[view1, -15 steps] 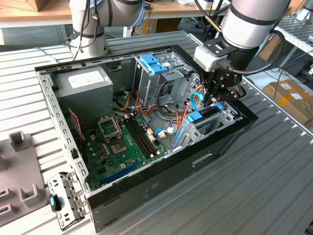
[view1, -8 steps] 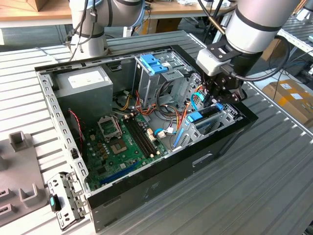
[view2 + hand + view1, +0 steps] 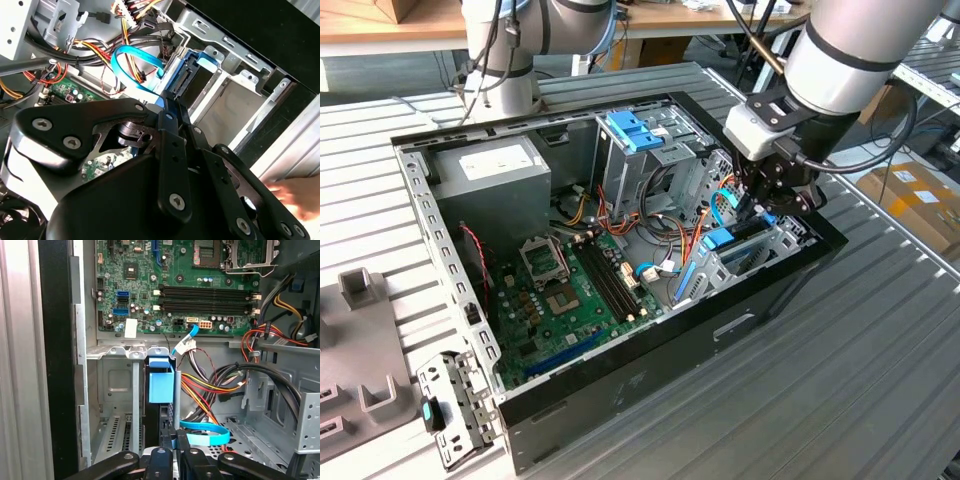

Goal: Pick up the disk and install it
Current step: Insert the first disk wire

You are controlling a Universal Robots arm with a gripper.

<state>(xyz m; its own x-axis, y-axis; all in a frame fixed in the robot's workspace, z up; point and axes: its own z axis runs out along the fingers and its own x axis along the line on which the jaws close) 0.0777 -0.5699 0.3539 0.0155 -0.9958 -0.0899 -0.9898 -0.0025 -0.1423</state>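
**Flat metal disk (image 3: pixel 719 239) with blue plastic rails stands in the open black computer case (image 3: pixel 620 390)**

The case lies on its side on the ribbed grey metal counter (image 3: pixel 840 400). In the exterior view the black end effector (image 3: pixel 761 200) reaches down into the case at about 3 o'clock. Its fingers are squeezed together on the end of the disk.

The disk stands on its thin edge in a grey metal slot, just beside the case wall. Both wrist views show the disk (image 3: pixel 161 380) (image 3: pixel 186 75) right at the tip of the end effector (image 3: pixel 171 442) (image 3: pixel 170 100). A thin light blue flat cable (image 3: pixel 205 432) curls close by.

In the exterior view the green circuit board (image 3: pixel 570 300) lies at about 7 o'clock in the case. The big grey box with a white sticker (image 3: pixel 495 170) sits at 10 o'clock. The tall metal cage with a blue plastic cap (image 3: pixel 635 130) stands at 12 o'clock.
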